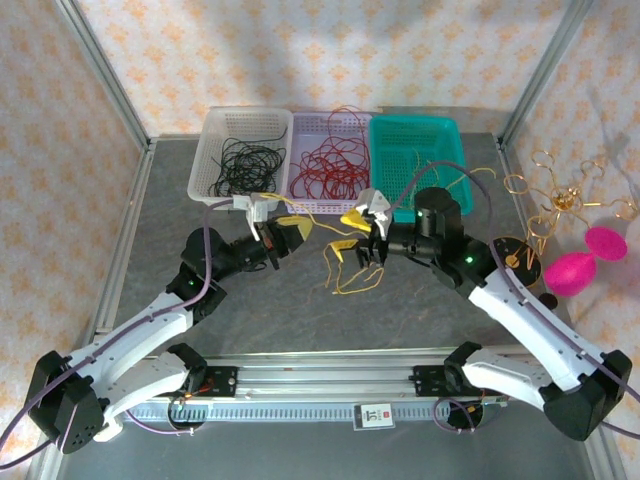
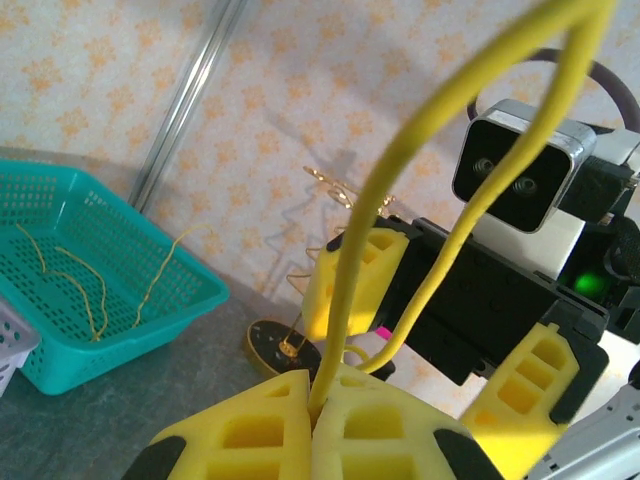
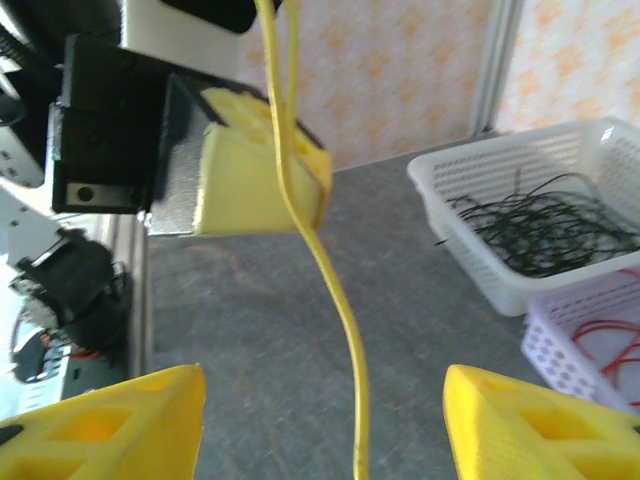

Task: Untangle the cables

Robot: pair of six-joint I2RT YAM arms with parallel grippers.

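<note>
A yellow cable (image 2: 400,190) rises from my left gripper (image 2: 318,395), whose yellow jaws are shut on it. In the top view the left gripper (image 1: 298,226) and right gripper (image 1: 358,235) face each other above mid-table. The yellow cable (image 1: 345,272) sags from between them onto the table. My right gripper (image 3: 325,405) is open, and the cable (image 3: 345,330) hangs free between its spread fingers (image 3: 110,425), touching neither. Black cables (image 1: 243,163) lie in the white basket (image 1: 208,150), red cables (image 1: 332,168) in the lavender basket (image 1: 297,135), and thin yellow cables (image 1: 428,170) in the teal basket (image 1: 452,135).
The three baskets stand in a row at the back of the table. A gold wire ornament (image 1: 560,200) and pink rounded objects (image 1: 585,262) sit at the right edge. The metal rail (image 1: 330,378) holding the arm bases runs along the near edge.
</note>
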